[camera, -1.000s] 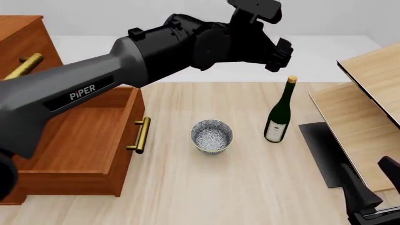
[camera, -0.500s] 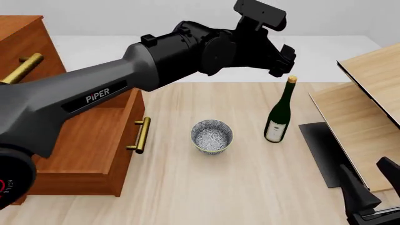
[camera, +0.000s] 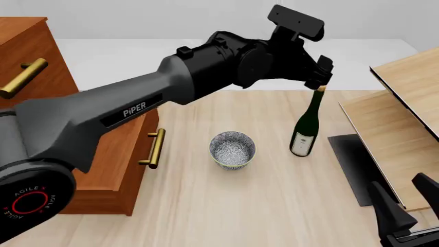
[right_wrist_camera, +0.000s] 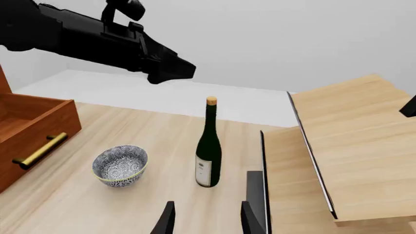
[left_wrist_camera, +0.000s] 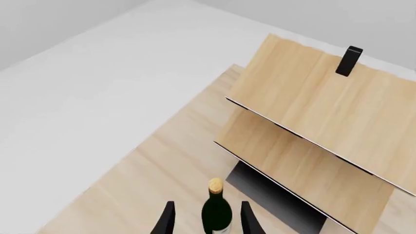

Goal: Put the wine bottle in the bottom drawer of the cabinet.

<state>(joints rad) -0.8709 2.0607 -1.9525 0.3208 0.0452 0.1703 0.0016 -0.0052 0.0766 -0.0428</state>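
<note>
The wine bottle [camera: 306,126], dark green with a gold cap and white label, stands upright on the table right of centre. My left gripper [camera: 322,73] hovers open just above and behind its cap, not touching; in the left wrist view the bottle [left_wrist_camera: 217,212] shows between the two fingers [left_wrist_camera: 165,222]. At far left, the reddish-brown cabinet [camera: 26,51] has its bottom drawer [camera: 116,170] pulled open, brass handle [camera: 156,148] facing the bowl. Open and holding nothing, my right gripper [camera: 401,208] waits low at the near right, looking at the bottle [right_wrist_camera: 208,146] and the drawer [right_wrist_camera: 32,122].
A patterned bowl [camera: 233,149] sits between the drawer and the bottle. Pale slanted wooden panels [camera: 401,108] on a dark base [camera: 350,167] fill the right side, close to the bottle. My left arm spans across above the drawer.
My left arm has swung rightward, carrying its gripper from left of the bottle's cap to just over it. Bottle, bowl, drawer and right arm have stayed put.
</note>
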